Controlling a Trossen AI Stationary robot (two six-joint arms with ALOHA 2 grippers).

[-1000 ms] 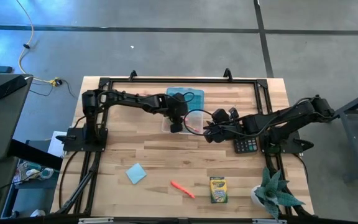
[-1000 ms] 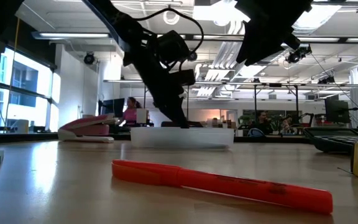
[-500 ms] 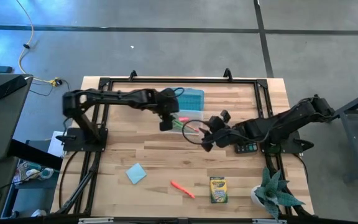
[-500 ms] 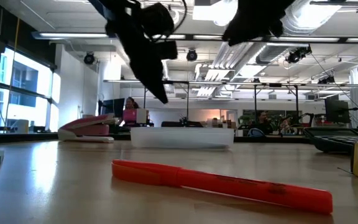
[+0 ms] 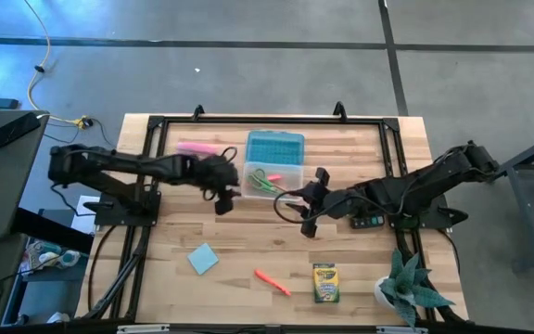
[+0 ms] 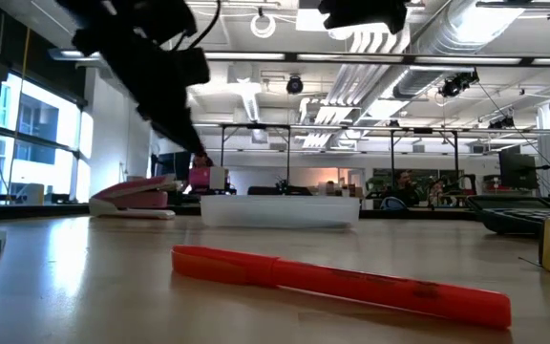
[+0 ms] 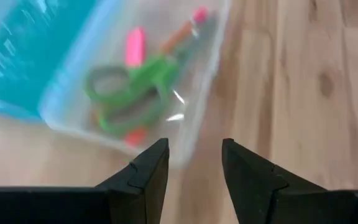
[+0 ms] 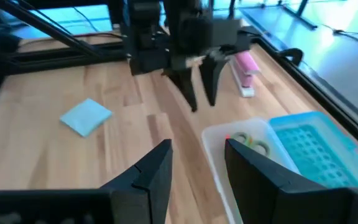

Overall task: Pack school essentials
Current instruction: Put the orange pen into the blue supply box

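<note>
Midway through packing, our left gripper [image 5: 219,198] hovers part-open and empty beside the clear plastic box [image 5: 273,176] holding green-handled scissors [image 5: 261,179]; our right gripper [image 5: 306,225], likewise empty, must next fetch the orange marker [image 5: 273,282].

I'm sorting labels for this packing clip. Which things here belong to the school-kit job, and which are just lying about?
Job:
clear box holding green-handled scissors
light-blue note pad
orange marker
crayon box

Lying about:
pink bar
black calculator
potted plant
</note>
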